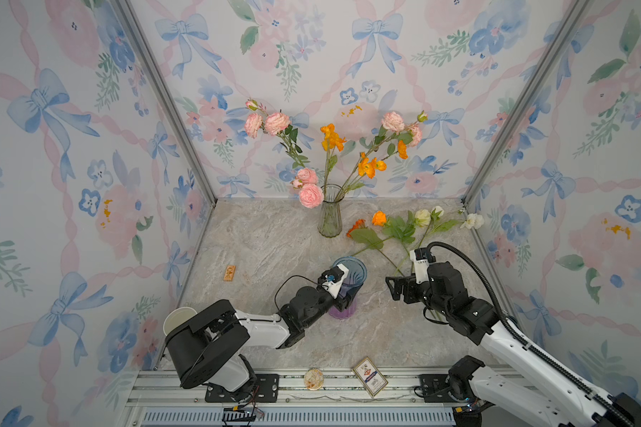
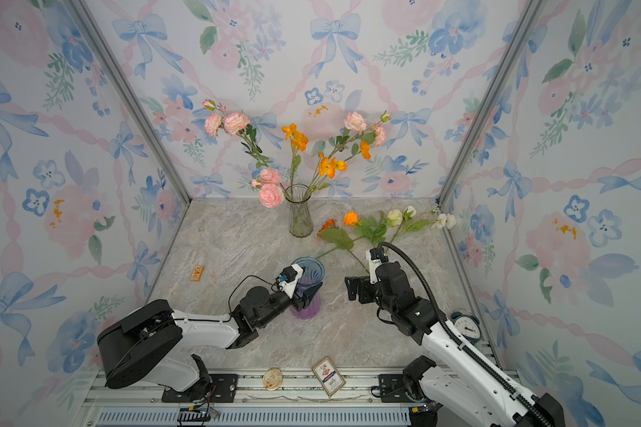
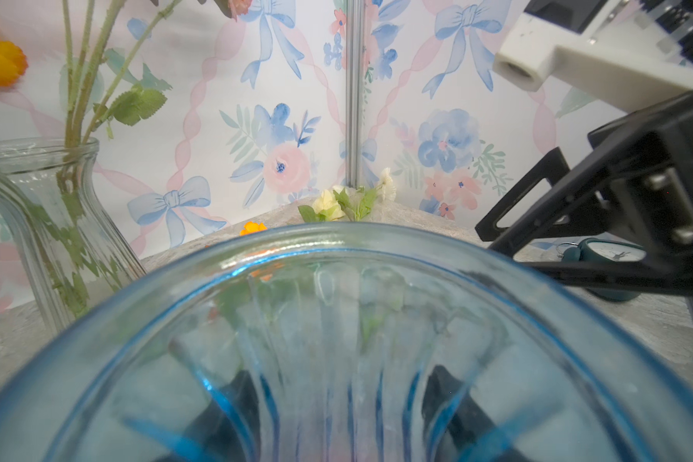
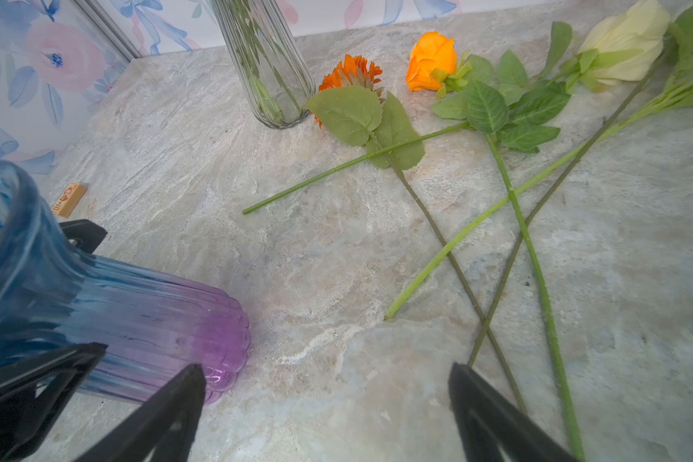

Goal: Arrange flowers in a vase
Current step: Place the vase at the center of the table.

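Note:
A blue-to-purple ribbed glass vase (image 1: 349, 273) (image 2: 309, 271) stands with its purple base on the marble tabletop. My left gripper (image 1: 343, 300) (image 2: 304, 295) (image 3: 341, 400) is shut on its narrow neck, with dark fingers (image 3: 233, 400) showing through the glass. My right gripper (image 1: 395, 288) (image 2: 354, 288) (image 4: 328, 372) is open and holds nothing, just right of the vase (image 4: 117, 312) above bare marble, near the stem ends (image 4: 493, 332). Loose flowers (image 1: 396, 229) lie at the back right: an orange rose (image 4: 431, 64), an orange bloom (image 4: 353, 72) and a cream bloom (image 4: 625, 44).
A clear glass vase (image 1: 330, 218) (image 2: 299, 218) (image 3: 37, 208) at the back holds pink blooms (image 1: 276, 124) and orange poppies (image 1: 332, 138). A small wooden block (image 1: 229, 273) lies left. A card box (image 1: 370, 377) and a round disc (image 1: 313, 379) sit at the front rail, and an alarm clock (image 2: 467, 325) at the right.

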You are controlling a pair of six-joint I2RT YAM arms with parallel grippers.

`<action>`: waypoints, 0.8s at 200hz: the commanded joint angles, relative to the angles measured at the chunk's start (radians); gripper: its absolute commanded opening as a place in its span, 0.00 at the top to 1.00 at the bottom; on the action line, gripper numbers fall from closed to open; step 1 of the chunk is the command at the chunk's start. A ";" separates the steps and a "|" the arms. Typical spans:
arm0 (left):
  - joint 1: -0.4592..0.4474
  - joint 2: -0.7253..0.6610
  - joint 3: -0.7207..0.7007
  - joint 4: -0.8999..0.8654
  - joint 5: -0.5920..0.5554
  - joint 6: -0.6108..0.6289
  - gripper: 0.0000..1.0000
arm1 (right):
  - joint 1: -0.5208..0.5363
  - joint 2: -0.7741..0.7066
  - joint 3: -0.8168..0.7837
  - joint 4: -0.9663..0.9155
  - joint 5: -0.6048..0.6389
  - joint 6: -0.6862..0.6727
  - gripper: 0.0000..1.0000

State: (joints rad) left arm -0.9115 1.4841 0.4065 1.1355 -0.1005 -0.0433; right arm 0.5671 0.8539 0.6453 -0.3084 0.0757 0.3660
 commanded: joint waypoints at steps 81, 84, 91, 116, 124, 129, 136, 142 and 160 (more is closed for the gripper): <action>0.019 0.033 0.024 0.153 0.074 0.023 0.23 | -0.026 -0.020 0.026 -0.033 -0.002 -0.016 0.03; 0.020 0.034 0.023 0.152 0.075 0.023 0.22 | -0.027 -0.020 0.025 -0.033 -0.002 -0.016 0.03; 0.022 0.032 0.018 0.153 0.079 0.023 0.19 | -0.027 -0.018 0.025 -0.029 -0.004 -0.016 0.03; 0.029 0.029 0.007 0.153 0.089 0.015 0.12 | -0.032 -0.015 0.026 -0.024 -0.009 -0.015 0.03; 0.032 0.028 0.003 0.153 0.093 0.011 0.10 | -0.032 -0.015 0.027 -0.022 -0.011 -0.013 0.03; 0.034 0.028 0.000 0.151 0.095 0.009 0.10 | -0.031 -0.014 0.024 -0.022 -0.010 -0.014 0.03; 0.037 0.025 -0.006 0.151 0.099 0.007 0.09 | -0.033 -0.014 0.024 -0.021 -0.010 -0.013 0.03; 0.039 0.022 -0.010 0.149 0.101 0.004 0.08 | -0.033 -0.014 0.022 -0.020 -0.010 -0.014 0.03; 0.044 0.000 -0.024 0.128 0.119 -0.004 0.02 | -0.038 -0.015 0.023 -0.020 -0.010 -0.015 0.03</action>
State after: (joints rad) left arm -0.8780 1.5211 0.4080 1.2488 -0.0174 -0.0345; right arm 0.5430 0.8482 0.6544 -0.3260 0.0750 0.3592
